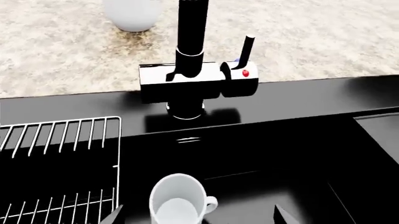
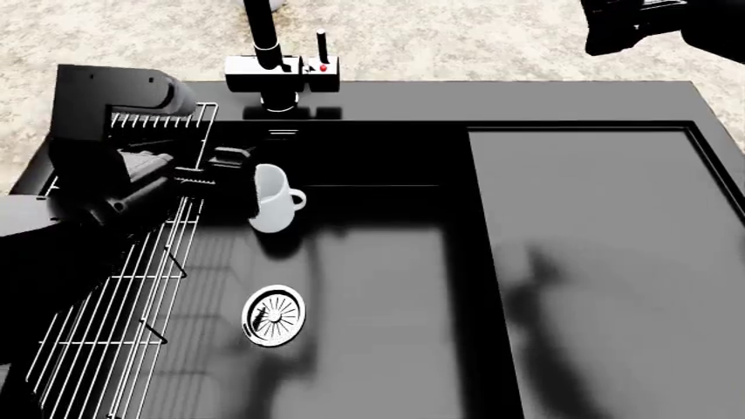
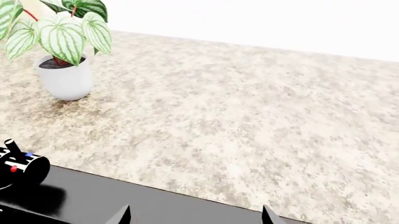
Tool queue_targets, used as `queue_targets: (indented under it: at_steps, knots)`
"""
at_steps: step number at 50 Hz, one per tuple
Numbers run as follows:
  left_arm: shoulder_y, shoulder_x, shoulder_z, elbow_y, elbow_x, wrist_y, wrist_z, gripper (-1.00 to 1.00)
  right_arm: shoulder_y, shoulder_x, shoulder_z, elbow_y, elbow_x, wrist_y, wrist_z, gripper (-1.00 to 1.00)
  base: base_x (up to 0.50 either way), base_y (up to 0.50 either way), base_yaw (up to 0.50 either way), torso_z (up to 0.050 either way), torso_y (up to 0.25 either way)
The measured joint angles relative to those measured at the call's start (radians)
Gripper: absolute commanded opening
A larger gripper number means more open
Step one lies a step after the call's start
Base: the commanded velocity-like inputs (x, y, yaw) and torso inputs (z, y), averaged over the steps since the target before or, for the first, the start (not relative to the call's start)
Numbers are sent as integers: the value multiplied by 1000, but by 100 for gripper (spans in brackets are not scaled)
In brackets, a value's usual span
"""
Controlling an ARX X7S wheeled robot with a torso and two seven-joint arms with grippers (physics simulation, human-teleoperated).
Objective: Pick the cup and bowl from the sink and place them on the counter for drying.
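Observation:
The white cup [image 2: 272, 201] stands in the black sink [image 2: 372, 288], in its far left part beside the wire rack, with its handle to the right. My left gripper [image 2: 236, 172] is open right at the cup. In the left wrist view the cup [image 1: 177, 201] sits between the two spread fingertips [image 1: 117, 215], which do not touch it. My right gripper [image 3: 195, 218] is open and empty, over the sink's black back rim and the beige counter [image 3: 249, 121]. Its arm [image 2: 652, 26] shows at the far right of the head view. The bowl is out of view.
The black faucet [image 2: 279, 65] stands behind the cup on the back rim, and it also shows in the left wrist view [image 1: 190, 70]. The white wire rack [image 2: 128, 297] lies along the basin's left. The chrome drain [image 2: 275, 316] is nearer. The flat drainboard [image 2: 594, 262] is at the right. A potted plant [image 3: 62, 51] stands on the counter.

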Motion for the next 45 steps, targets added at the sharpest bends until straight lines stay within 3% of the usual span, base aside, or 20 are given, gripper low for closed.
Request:
queue_targets:
  at_steps: [24, 45]
  knots:
    - [-206, 64, 394, -312, 224, 122, 231, 100, -43, -14, 1, -30, 34, 3, -13, 100, 0, 0, 0, 0, 0]
    - [-294, 116, 583, -547, 372, 189, 299, 100, -52, -30, 10, -13, 58, 9, -2, 100, 0, 0, 0, 0, 0]
